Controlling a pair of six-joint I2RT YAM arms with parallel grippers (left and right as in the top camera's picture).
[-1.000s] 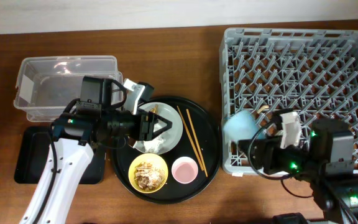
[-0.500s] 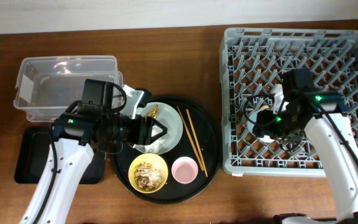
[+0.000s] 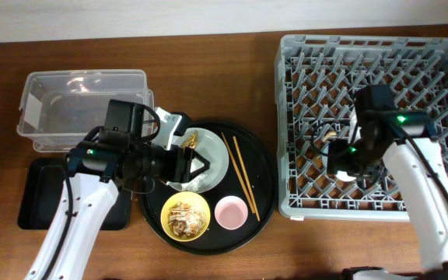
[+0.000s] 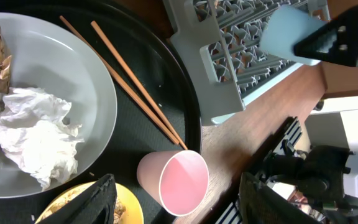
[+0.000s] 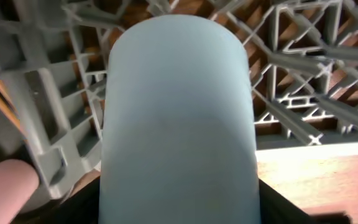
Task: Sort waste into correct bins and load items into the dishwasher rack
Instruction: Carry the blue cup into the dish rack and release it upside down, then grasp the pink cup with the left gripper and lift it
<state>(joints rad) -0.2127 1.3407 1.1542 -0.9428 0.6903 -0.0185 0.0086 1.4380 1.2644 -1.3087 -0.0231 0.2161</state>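
Two chopsticks [image 4: 129, 81], one pink cup [image 4: 176, 180], right claw [image 3: 347, 158] gripping blue cup [image 5: 179, 112], left claw [image 3: 195, 165] spread.

Left claw [image 3: 199, 165] gapes open on an outstretched arm; right claw [image 3: 339, 161], arm bent inward, clamps the light blue cup [image 5: 179, 124].

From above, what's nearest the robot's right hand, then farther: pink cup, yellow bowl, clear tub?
From the right hand, holding the light blue cup:
1. Pink cup, on the round tray, right side.
2. Yellow bowl, left of the cup.
3. Clear tub, far left.
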